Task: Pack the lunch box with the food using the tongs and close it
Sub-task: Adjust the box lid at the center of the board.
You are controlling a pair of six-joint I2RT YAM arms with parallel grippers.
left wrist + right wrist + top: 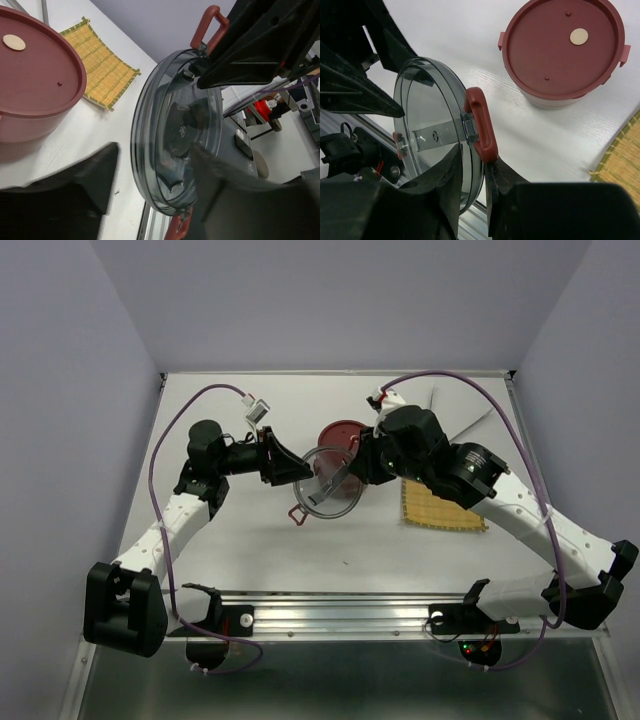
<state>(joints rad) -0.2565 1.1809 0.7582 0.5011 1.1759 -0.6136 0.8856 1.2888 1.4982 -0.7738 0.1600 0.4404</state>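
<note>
The dark-red lunch box (340,434) (35,75) (562,50) stands behind the grippers with its flat red lid on. A round smoky-clear lid (330,488) (170,125) (427,125) with red handles (480,125) stands on edge between the arms. My right gripper (354,468) (476,162) is shut on its rim just below one red handle. My left gripper (300,470) (155,167) straddles the opposite edge, jaws apart, one finger (75,190) well short of the rim. Two thin silver arms of the tongs (468,426) lie at the back right. The food is out of view.
A yellow woven mat (440,508) (102,67) (620,160) lies right of the lunch box, partly under my right arm. An aluminium rail (340,605) runs along the table's near edge.
</note>
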